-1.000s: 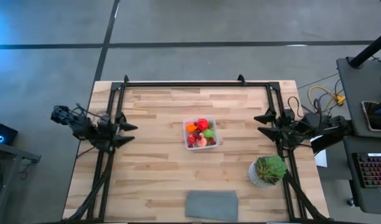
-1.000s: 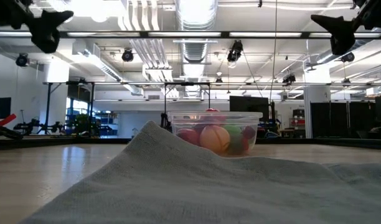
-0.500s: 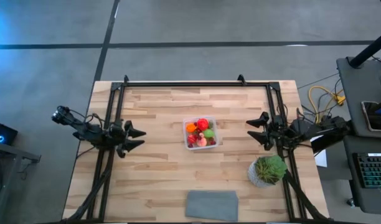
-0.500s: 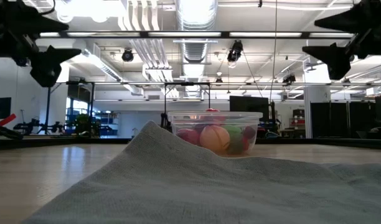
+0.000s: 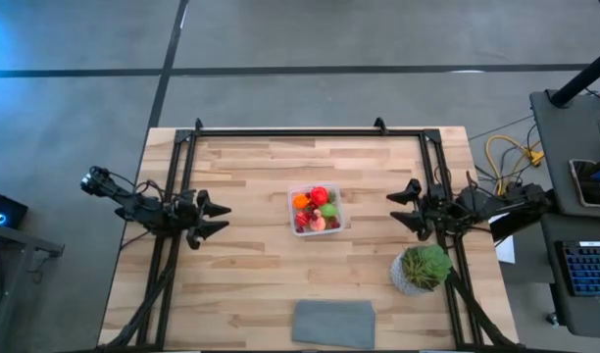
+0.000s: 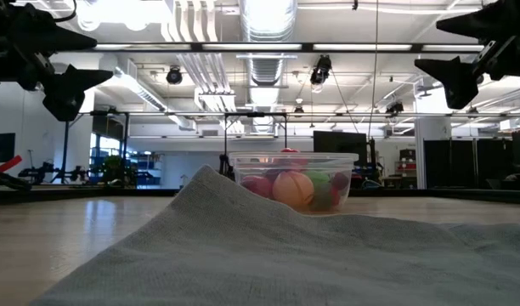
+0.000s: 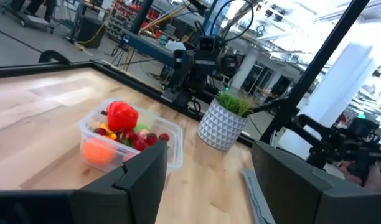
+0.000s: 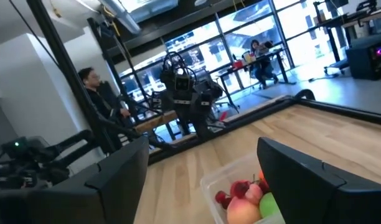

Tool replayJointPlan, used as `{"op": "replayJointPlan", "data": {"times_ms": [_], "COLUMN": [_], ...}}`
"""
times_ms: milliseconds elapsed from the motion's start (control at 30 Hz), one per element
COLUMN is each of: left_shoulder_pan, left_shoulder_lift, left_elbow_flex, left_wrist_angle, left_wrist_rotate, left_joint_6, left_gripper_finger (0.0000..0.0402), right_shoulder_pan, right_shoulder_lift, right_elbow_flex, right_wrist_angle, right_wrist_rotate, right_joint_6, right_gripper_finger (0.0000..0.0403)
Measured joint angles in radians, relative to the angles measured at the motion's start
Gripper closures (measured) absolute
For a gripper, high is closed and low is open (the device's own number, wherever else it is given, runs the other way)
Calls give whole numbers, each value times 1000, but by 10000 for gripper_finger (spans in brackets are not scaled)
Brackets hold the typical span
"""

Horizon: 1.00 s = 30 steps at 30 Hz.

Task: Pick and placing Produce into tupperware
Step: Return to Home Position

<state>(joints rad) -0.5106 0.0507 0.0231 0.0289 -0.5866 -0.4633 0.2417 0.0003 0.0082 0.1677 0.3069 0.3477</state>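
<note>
**Both grippers spread and empty, produce in the tub**

Left gripper point(image 5: 222, 218) is over the table's left side, fingers wide apart, holding and touching nothing. Right gripper point(image 5: 394, 208) is at the right side, likewise spread and empty. Both point in toward the tupperware point(image 5: 289, 208) at the middle of the wooden table point(image 5: 241, 275), well apart from it.

The clear square tub holds the produce point(image 5: 320, 208): red, orange, pink and green pieces packed together.

The left wrist view adds detail: a red piece point(image 7: 121, 115) on top, an orange one point(image 7: 96, 151) against the wall and small dark red berries point(image 7: 137, 140).

The low view shows both grippers raised well above the tabletop, with the grey cloth point(image 6: 243, 246) hiding the tub's base. The potted plant point(image 5: 422, 269) stands near the right gripper. The right wrist view shows a person point(image 8: 94, 87) beyond the table.
</note>
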Motion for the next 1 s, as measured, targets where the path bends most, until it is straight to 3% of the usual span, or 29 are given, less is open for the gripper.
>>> {"op": "replayJointPlan", "data": {"times_ms": [267, 1000], "left_shoulder_pan": [0, 0], "left_shoulder_lift": [23, 41], "left_elbow_flex": [-2, -2], "left_wrist_angle": [13, 15], "left_wrist_rotate": [-1, -1], "left_joint_6": [0, 0], "left_gripper_finger": [181, 181], "right_shoulder_pan": [0, 0], "right_shoulder_lift": [18, 47], "right_elbow_flex": [1, 1], "right_wrist_angle": [-94, -88], "right_wrist_rotate": [8, 8], "right_joint_6": [-8, -8], "right_gripper_finger": [116, 113]}}
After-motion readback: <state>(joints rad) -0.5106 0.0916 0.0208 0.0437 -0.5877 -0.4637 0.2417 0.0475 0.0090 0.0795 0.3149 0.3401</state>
